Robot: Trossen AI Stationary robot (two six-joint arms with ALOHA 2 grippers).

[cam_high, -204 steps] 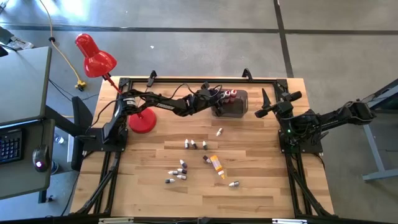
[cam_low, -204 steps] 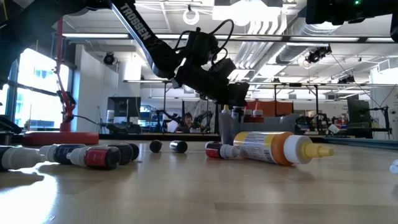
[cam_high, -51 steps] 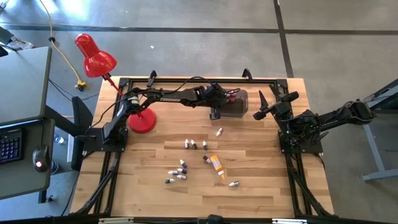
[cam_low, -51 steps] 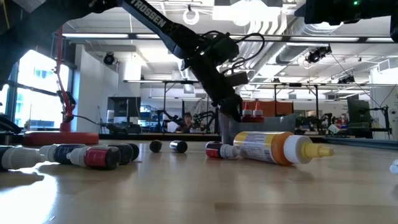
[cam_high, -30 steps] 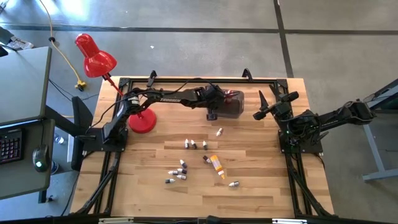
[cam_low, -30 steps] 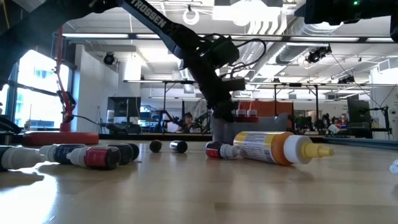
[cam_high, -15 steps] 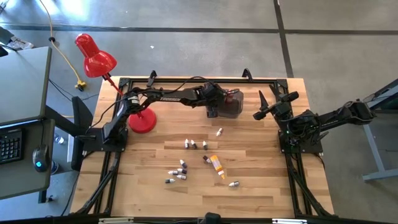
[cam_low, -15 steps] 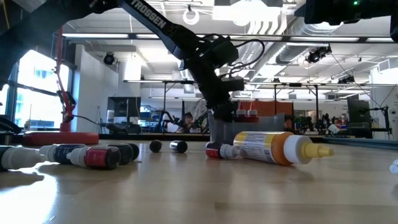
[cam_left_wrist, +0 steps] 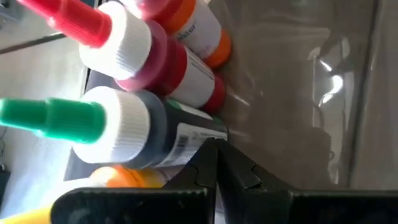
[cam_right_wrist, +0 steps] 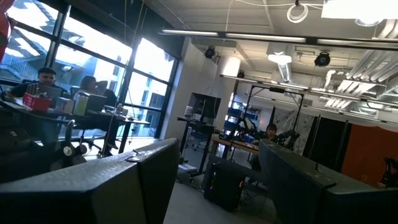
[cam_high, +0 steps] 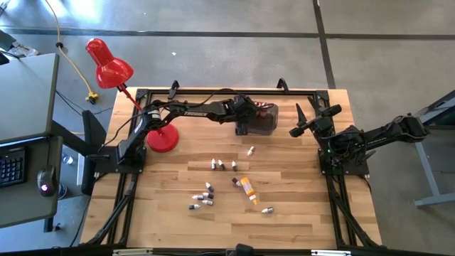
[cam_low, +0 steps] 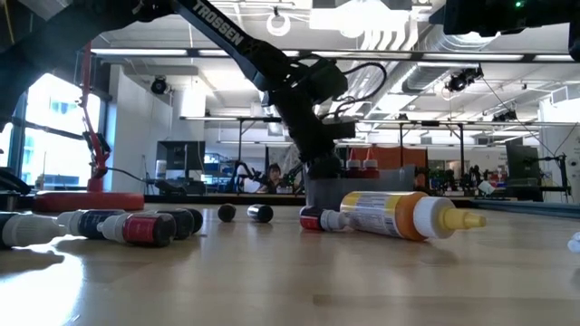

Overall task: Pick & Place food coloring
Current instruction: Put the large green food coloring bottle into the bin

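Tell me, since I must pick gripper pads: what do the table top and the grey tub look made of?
The table top looks like pale wood in jointed strips with a smooth, lightly glossy finish that shows grain lines. The grey tub seems to be translucent, smoky plastic: bottles show through its wall, which glints.

A red desk lamp leans out past the far left corner of the wooden table, its round red base resting on the tabletop. A grey tub stands near the far edge. A black frame runs along that far edge. To the left, a grey desk carries a keyboard and a mouse. A yellow cable trails over the concrete floor. In the room behind, people sit at desks by large windows.
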